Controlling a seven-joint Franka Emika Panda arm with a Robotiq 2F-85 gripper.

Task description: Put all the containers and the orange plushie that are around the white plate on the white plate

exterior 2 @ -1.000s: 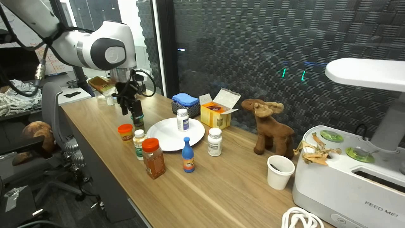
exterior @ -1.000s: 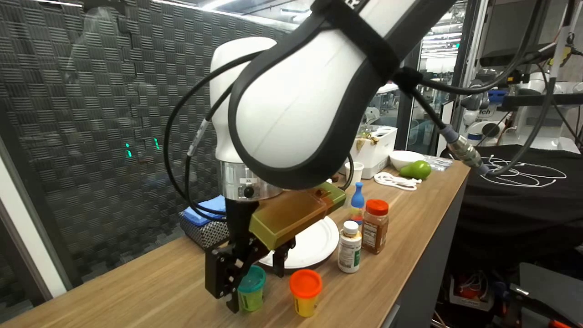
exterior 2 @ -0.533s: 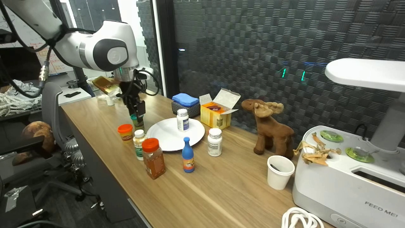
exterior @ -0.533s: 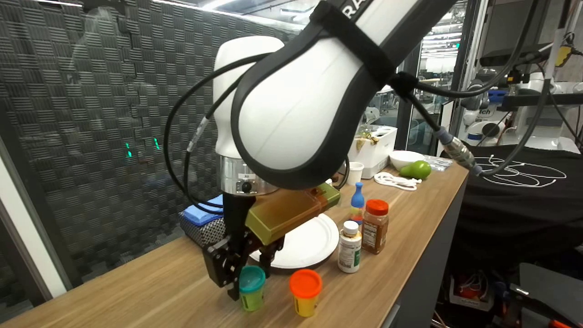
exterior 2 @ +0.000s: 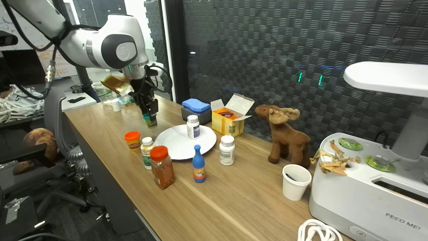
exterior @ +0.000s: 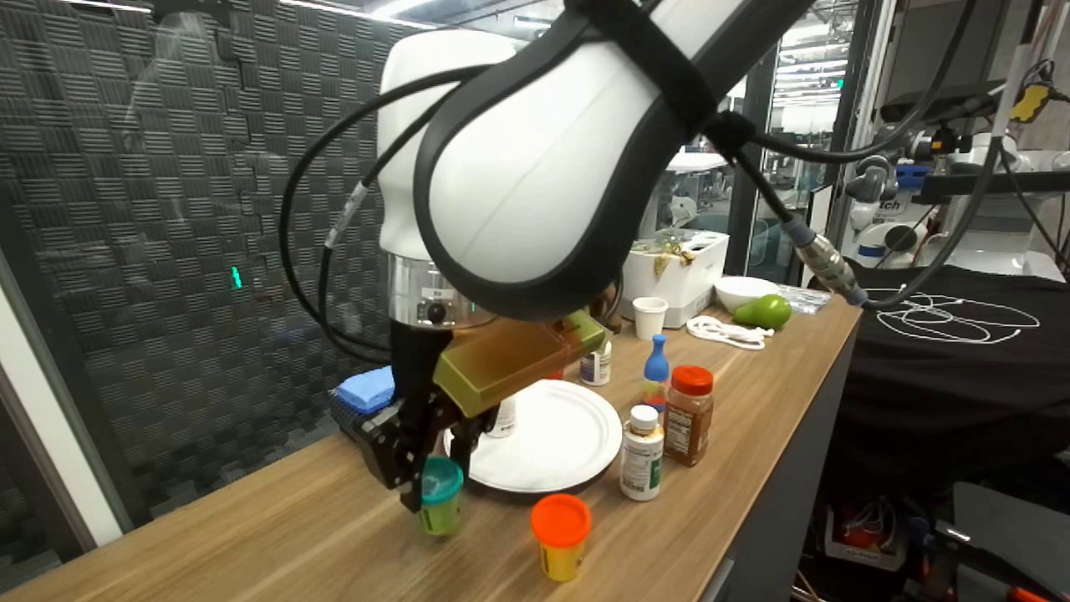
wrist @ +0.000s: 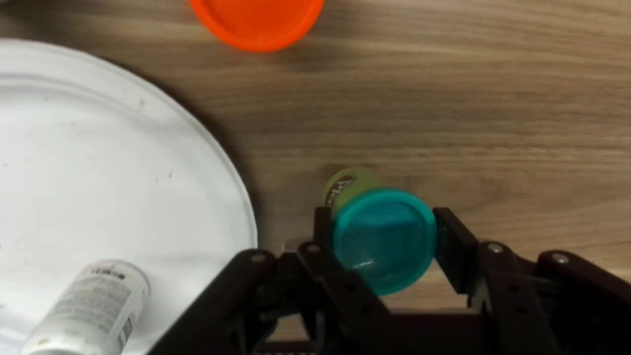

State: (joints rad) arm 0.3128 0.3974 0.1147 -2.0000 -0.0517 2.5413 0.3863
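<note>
Gripper (wrist: pixel 383 226) clamps green cup (exterior: pixel 440 514) by its teal lid (wrist: pixel 387 241), just beside white plate (exterior: pixel 552 439). Lid could pop off under the weight; carrying low might clip the plate's rim or topple white bottle (exterior 2: pixel 193 128) on it.

White light is being shed by ceiling lamps (exterior: pixel 393 8). In the wrist view, soft shadow is being cast beside the white plate (wrist: pixel 123 172), and lettering on the white bottle (wrist: pixel 93 301) is being blurred.

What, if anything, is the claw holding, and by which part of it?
The claw holds the green cup, gripped by opposite sides of its teal lid.
</note>
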